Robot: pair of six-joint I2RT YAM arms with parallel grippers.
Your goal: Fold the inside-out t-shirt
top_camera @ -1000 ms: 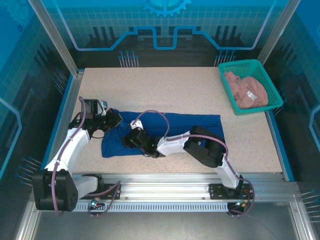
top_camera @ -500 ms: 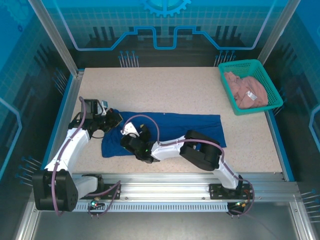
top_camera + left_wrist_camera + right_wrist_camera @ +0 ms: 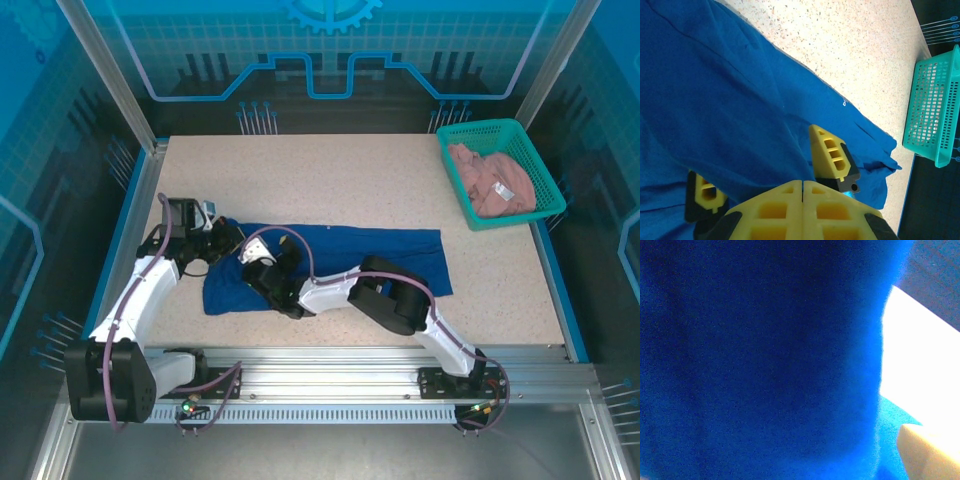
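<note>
Currently the t-shirt [image 3: 400, 250] lies as a long band across the near middle of the table [image 3: 330, 180], left gripper [image 3: 757, 160] at its left end with jaws closed, right gripper [image 3: 256, 262] low on the cloth just beside it, jaw state not determinable

This is a robot lab's test cell. A left arm [image 3: 135, 295] and a right arm [image 3: 400, 300] are bolted to an aluminium rail [image 3: 330, 365] at the edge of a speckled table [image 3: 350, 170], with cables [image 3: 290, 231] looping along them. Aluminium posts [image 3: 100, 75] and translucent blue panels [image 3: 200, 60], printed with circuit lines and a gear [image 3: 333, 12], wall the table in. On it lie a t-shirt [image 3: 390, 240] and a teal basket [image 3: 480, 126] holding a pinkish garment [image 3: 495, 180].
</note>
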